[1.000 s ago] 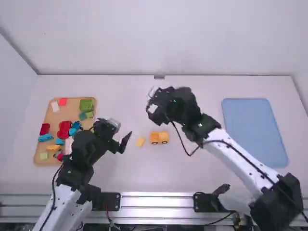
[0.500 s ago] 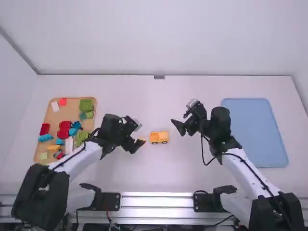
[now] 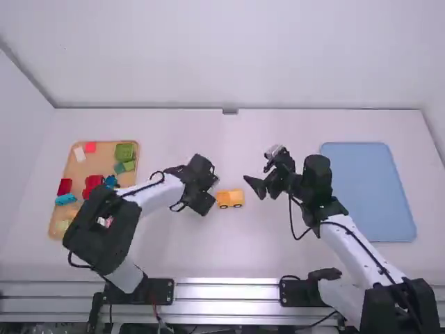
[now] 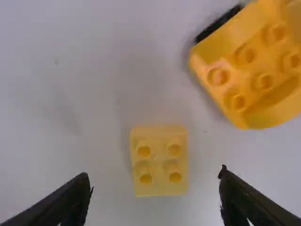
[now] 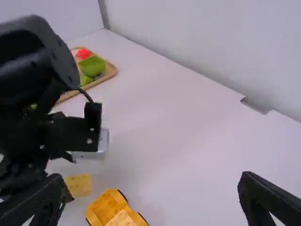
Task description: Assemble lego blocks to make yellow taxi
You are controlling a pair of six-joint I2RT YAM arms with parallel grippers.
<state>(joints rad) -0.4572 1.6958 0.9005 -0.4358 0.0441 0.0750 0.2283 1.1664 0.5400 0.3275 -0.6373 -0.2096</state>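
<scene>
The black two-finger gripper of the left arm (image 3: 208,194) is over the middle of the white table (image 3: 278,243), its two fingers spread wide. In the left wrist view, a small, square, pale yellow plastic brick with four round studs (image 4: 159,161) lies on the table between the two fingertips, with a gap on either side, so neither finger touches it. Near the brick, but apart from it, is a larger orange-yellow plastic vehicle body (image 3: 230,199) with rows of studs facing up and dark wheels along its side. In the high view this body sits between the two grippers, just beside the left one. The black two-finger gripper of the right arm (image 3: 255,177) is above the table to the right of the body, its fingers also wide apart. At the far left of the table is a tan tray with a raised rim (image 3: 106,155), holding a green block (image 3: 124,152), a white block (image 3: 79,154) and several red and blue pieces; part of the left arm hides its near right corner. At the far right lies a flat blue rectangular panel with rounded corners (image 3: 365,195).
</scene>
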